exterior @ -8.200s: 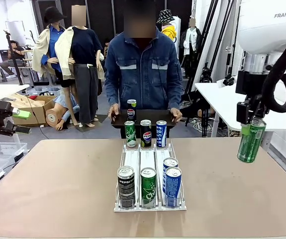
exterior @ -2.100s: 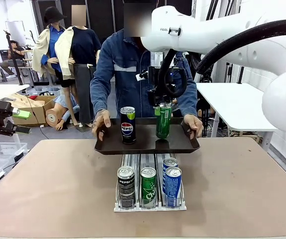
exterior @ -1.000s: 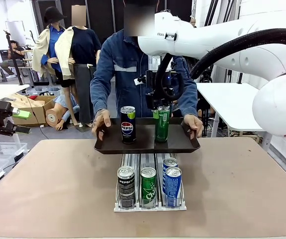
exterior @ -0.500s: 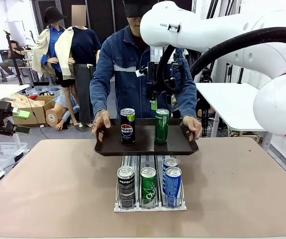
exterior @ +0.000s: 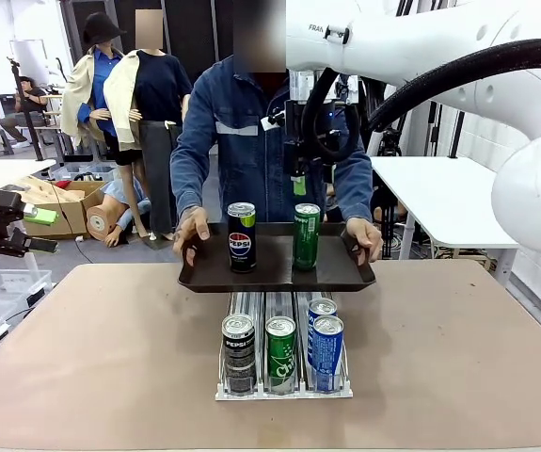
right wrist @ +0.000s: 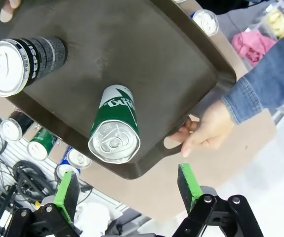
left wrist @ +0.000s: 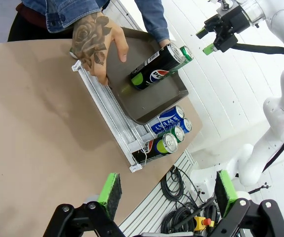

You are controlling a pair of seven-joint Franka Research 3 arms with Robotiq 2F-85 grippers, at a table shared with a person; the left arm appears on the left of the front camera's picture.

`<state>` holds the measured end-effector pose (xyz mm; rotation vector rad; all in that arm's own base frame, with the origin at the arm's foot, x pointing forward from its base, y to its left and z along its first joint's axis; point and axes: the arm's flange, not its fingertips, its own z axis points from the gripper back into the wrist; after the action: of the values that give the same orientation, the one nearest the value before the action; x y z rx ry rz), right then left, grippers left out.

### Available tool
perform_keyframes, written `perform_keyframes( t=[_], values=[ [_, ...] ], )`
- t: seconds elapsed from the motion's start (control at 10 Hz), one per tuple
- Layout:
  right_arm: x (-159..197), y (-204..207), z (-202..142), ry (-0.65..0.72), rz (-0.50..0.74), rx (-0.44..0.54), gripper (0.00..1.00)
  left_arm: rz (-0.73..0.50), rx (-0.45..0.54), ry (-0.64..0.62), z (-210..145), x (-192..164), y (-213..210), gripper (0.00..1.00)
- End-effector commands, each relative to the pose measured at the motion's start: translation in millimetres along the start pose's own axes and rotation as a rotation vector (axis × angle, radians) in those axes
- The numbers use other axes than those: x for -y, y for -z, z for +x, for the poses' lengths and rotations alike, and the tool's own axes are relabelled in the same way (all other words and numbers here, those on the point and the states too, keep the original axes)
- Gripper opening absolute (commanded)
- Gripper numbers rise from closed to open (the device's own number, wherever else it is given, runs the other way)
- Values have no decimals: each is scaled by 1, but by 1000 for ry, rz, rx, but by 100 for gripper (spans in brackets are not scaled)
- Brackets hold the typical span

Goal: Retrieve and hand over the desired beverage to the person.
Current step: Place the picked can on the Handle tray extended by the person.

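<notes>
The person (exterior: 251, 151) in a blue denim jacket holds a dark tray (exterior: 272, 275) with both hands over the far side of the table. A green can (exterior: 306, 236) and a black Pepsi can (exterior: 242, 237) stand upright on the tray. My right gripper (exterior: 300, 185) hangs open just above the green can, apart from it. From the right wrist, the green can (right wrist: 114, 131) shows below the open right gripper (right wrist: 128, 185), the Pepsi can (right wrist: 21, 61) off to one side. My left gripper (left wrist: 169, 190) is open, high above the table, nothing between its pads.
A clear can rack (exterior: 251, 303) lies mid-table under the tray's near edge, with black, green and blue cans (exterior: 280, 353) at its front. The person's hand (right wrist: 204, 129) grips the tray's handle hole close to my right gripper. A white side table (exterior: 439, 193) stands at right.
My right gripper has opened, let go of the green can on the tray and risen above it. The person keeps the tray in place.
</notes>
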<state>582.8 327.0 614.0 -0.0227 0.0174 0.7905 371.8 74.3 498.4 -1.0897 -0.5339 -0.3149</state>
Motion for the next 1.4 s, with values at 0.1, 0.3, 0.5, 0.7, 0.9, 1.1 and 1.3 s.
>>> perform_keyframes(
  t=[0.1,0.3,0.5,0.7,0.9,1.1,1.3],
  values=[
    [0,1,2,9,6,7,100,1,-6,6,-2,1,-3,100],
    [0,1,2,9,6,7,100,1,-6,6,-2,1,-3,100],
    [0,1,2,9,6,7,100,1,-6,6,-2,1,-3,100],
    [0,1,2,9,6,7,100,1,-6,6,-2,1,-3,100],
    [0,1,2,9,6,7,100,1,-6,6,-2,1,-3,100],
    [0,1,2,9,6,7,100,1,-6,6,-2,1,-3,100],
    [0,1,2,9,6,7,100,1,-6,6,-2,1,-3,100]
  ],
)
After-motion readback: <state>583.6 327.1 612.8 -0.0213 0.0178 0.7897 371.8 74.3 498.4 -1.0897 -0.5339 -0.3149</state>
